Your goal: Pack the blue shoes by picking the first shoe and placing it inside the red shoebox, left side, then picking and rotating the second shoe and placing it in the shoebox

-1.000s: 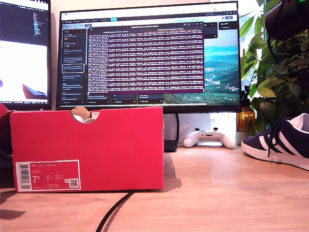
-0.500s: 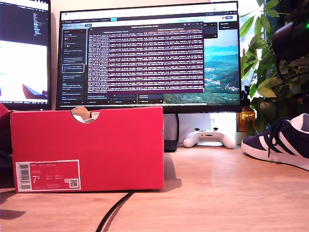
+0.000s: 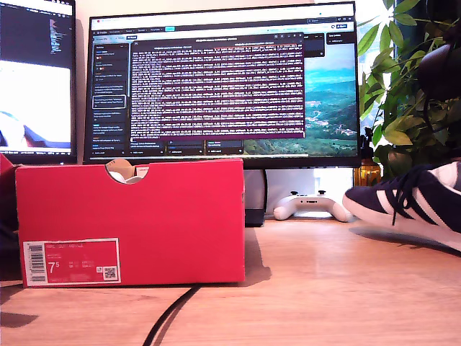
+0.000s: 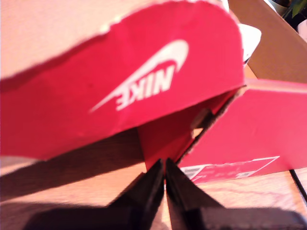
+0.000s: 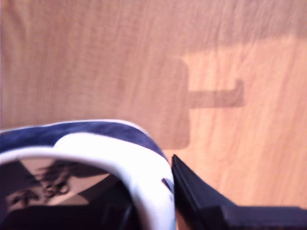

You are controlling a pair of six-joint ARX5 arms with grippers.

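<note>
Shoe [image 5: 96, 139] collar clamped in my second pincer [image 5: 168, 191]; my first pincer [image 4: 164, 172] closed, empty, beside shoebox [image 4: 144, 86]

Blue shoe [image 3: 407, 205] cut off at the heel by the exterior view's right edge and blurred in the second wrist view, red shoebox [image 3: 130, 220] interior hidden behind its front wall, label print [image 3: 70, 261] beyond the 7.5 too small to read.
</note>
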